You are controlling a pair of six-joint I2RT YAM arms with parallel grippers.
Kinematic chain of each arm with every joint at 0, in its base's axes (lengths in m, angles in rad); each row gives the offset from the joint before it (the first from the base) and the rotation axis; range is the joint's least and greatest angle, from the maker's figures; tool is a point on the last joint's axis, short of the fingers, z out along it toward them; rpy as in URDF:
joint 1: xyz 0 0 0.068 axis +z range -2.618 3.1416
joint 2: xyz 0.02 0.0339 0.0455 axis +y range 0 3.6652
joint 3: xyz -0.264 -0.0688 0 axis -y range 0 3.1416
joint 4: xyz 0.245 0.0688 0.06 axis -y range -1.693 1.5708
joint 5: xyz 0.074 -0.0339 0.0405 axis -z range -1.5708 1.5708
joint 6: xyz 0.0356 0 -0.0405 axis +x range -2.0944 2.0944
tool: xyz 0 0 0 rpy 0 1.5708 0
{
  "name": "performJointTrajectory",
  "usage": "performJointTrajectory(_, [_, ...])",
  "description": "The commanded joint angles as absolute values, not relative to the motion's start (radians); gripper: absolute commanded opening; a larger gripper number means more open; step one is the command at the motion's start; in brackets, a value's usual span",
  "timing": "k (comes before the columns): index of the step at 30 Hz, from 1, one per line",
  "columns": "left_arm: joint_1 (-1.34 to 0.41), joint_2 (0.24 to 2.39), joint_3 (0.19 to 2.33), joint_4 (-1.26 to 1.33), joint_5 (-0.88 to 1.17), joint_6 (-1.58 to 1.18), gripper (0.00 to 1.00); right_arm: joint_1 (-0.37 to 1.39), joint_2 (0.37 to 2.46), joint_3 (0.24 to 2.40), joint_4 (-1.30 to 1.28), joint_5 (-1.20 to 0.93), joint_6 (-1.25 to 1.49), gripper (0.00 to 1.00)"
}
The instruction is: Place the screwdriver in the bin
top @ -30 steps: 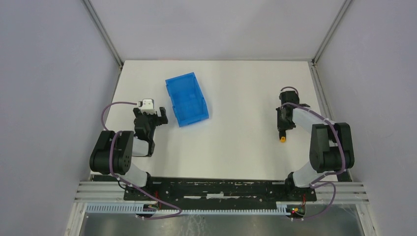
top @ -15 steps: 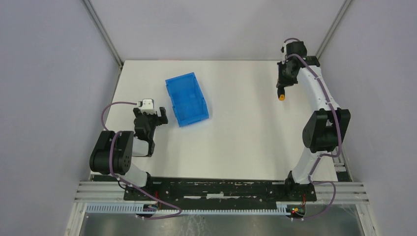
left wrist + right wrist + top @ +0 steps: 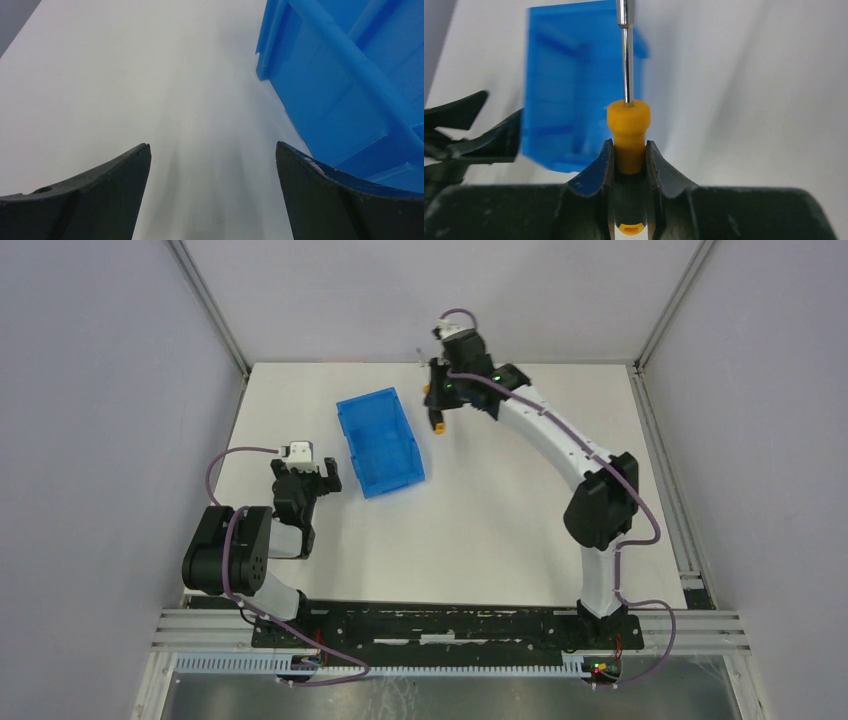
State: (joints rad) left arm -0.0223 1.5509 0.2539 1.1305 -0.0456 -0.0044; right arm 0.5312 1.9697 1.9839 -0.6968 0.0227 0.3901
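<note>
Near the table's (image 3: 500, 500) left edge, the left fingers (image 3: 117, 175) are hanging spread and empty, just beside the bin (image 3: 378, 445), which is looking empty. Toward the far edge the right fingers (image 3: 656, 165) are pinching the screwdriver (image 3: 628, 127) by its handle, aloft, shaft running straight out beyond them, just right of the bin's far corner

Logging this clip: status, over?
Right end effector shut on screwdriver, held beside bin, not yet in. Left end effector open near bin. Nothing in the way.
</note>
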Motion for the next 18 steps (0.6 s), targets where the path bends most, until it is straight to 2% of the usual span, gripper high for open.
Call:
performJointTrajectory(1, [-0.017,1.534,0.253,1.156,-0.038,-0.026,1.0,0.704,2.062,2.059,-0.415,0.12,0.437,0.0])
performJointTrajectory(8, [-0.017,1.535,0.253,1.157,-0.039,-0.026,1.0,0.833,2.234,2.089,-0.331,0.282,0.279,0.0])
performJointTrajectory(16, [-0.017,1.535,0.253,1.157,-0.038,-0.026,1.0,0.896,2.39,2.084,-0.344,0.333,0.23,0.0])
performJointTrajectory(18, [-0.017,1.534,0.253,1.157,-0.037,-0.026,1.0,0.897,2.414,2.089,-0.357,0.348,0.247,0.06])
